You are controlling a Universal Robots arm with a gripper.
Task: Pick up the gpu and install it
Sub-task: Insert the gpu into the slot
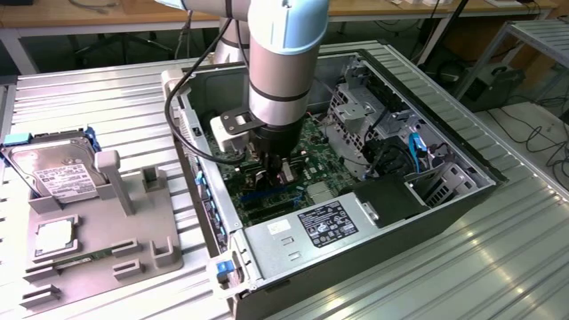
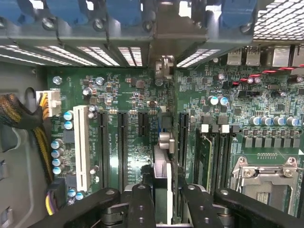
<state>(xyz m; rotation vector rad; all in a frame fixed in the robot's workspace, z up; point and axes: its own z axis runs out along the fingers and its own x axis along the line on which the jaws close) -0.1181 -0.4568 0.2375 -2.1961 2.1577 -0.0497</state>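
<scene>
Inside the case: the grey Universal Robots arm reaches down into the open black computer tower [image 1: 462, 200], its gripper [image 1: 271, 175] low over the green motherboard [image 2: 118, 95].
Jaws: clenched on the gpu [image 2: 161, 166], a thin card seen edge-on between the two black fingers [image 2: 142, 204].
Gpu position: upright, held over the row of long black expansion slots [image 2: 122, 147], lined up with the gap between two of them; whether its lower edge touches a slot I cannot tell.
Edges close by: the tall white slot [image 2: 81, 147] stands off to one side, the silver processor socket [image 2: 266, 178] to the other, and the case's rear wall with blue clips [image 2: 71, 14] lies ahead.
Open room: bare board on both sides of the card; the drive cage [image 1: 356, 107] is well apart.
Exterior view adds: the labelled power supply [image 1: 324, 223] near the arm, and a grey holder tray [image 1: 133, 247] on the ribbed metal tabletop [image 1: 116, 100] carrying a silver hard drive with white label [image 1: 58, 175].
Wrist view adds: a braided yellow-and-black cable bundle [image 2: 19, 116] at the board's edge.
</scene>
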